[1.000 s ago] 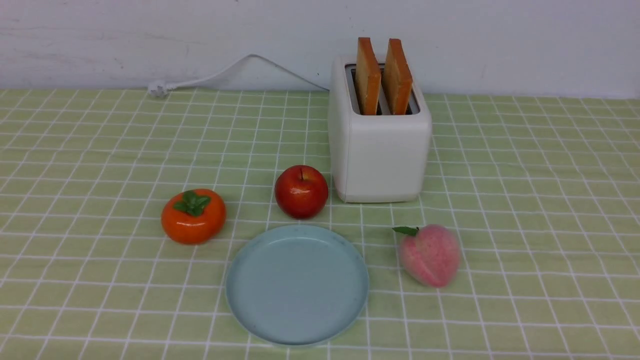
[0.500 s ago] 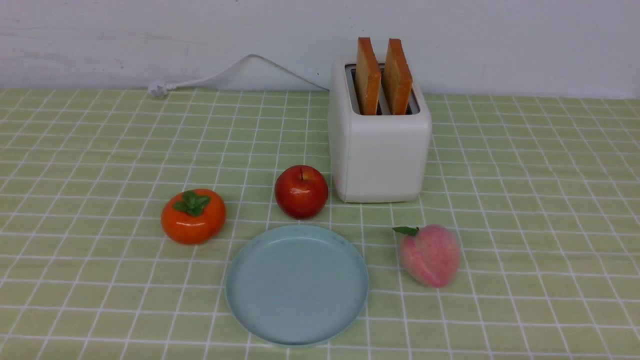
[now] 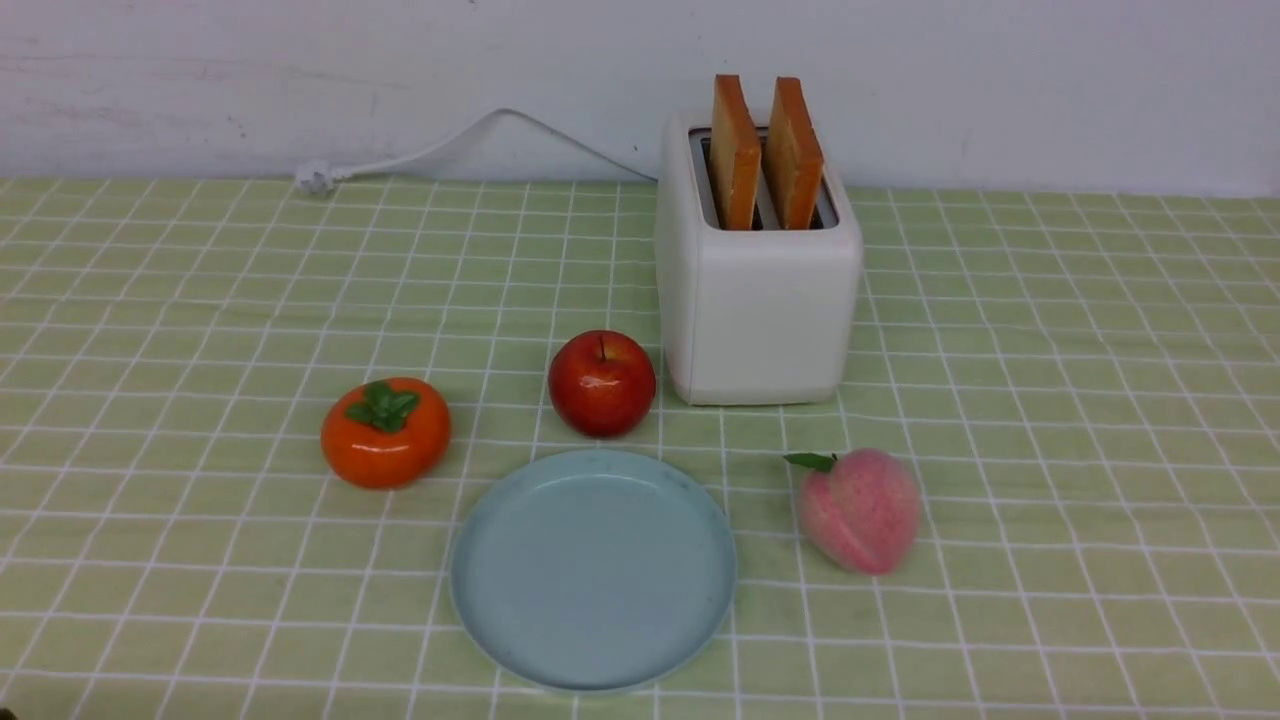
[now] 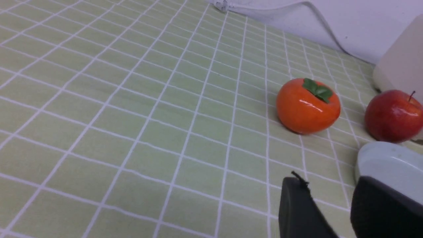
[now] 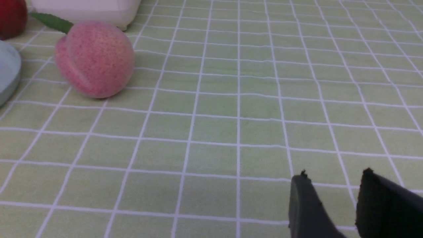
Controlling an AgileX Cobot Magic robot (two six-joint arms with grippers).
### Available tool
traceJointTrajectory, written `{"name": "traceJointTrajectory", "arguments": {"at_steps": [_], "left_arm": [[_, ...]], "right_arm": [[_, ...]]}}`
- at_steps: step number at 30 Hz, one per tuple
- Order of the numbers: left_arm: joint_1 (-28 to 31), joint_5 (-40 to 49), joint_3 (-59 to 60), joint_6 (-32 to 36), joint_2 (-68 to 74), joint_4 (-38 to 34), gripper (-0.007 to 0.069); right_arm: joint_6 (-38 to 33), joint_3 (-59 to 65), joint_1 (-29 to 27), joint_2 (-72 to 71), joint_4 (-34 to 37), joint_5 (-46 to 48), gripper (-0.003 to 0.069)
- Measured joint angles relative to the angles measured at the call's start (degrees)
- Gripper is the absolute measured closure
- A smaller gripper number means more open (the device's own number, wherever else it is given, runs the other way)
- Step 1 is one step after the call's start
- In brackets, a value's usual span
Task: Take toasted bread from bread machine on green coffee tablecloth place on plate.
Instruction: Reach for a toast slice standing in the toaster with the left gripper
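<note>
In the front view, the bread machine (image 3: 760, 310) stands at the back of the green coffee tablecloth (image 3: 1050, 400) that covers the worktop. The toasted bread (image 3: 736, 150), two slices, stands upright in its two slots, with the upper halves out. The plate (image 3: 594, 570) lies bare on the near side, a little to the left of the machine. A red apple (image 3: 602, 384) sits between them, just beside the machine's left front corner. An orange persimmon (image 3: 386, 432) lies left of the plate and a pink peach (image 3: 860, 510) right of it; neither touches it. A white power cord (image 3: 470, 135) runs from the machine to the left.

In the left wrist view, my left end effector (image 4: 328, 185) is low over the cloth, its two dark fingers spread, pinching nothing. The persimmon is ahead of it, and one finger hides a part of the plate rim.

In the right wrist view, my right end effector (image 5: 334, 180) is also spread and empty over bare cloth. The peach lies between it and the machine's base.
</note>
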Motion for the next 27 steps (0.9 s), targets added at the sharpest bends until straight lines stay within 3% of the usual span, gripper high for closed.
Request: {"name": "traceJointTrajectory", "arguments": {"at_steps": [5, 10, 16, 22, 24, 27], "left_arm": [[-7.59, -0.1, 0.0, 0.0, 0.0, -0.3, 0.0386], [-11.03, -1.77, 0.0, -0.05, 0.0, -0.84, 0.0386], [-11.66, -10.63, 0.0, -4.62, 0.0, -12.91, 0.0386], [-11.66, -19.46, 0.0, -8.21, 0.0, -30.14, 0.0386], [-11.66, -19.71, -0.73, -8.02, 0.0, -32.73, 0.0393], [-11.66, -16.74, -4.28, -3.73, 0.0, -32.15, 0.0462]], "right_arm": [[0.0, 0.0, 0.13, 0.0, 0.0, 0.0, 0.0417], [0.0, 0.0, 0.13, 0.0, 0.06, 0.0, 0.0417], [0.61, 0.29, 0.13, 0.0, -0.27, -2.1, 0.0417], [11.99, 0.55, 0.13, 0.0, 14.39, -9.38, 0.0417], [14.51, 0.55, 0.13, 0.0, 19.1, -11.2, 0.0417], [16.12, 0.55, 0.13, 0.0, 23.53, -13.02, 0.0417]]}}
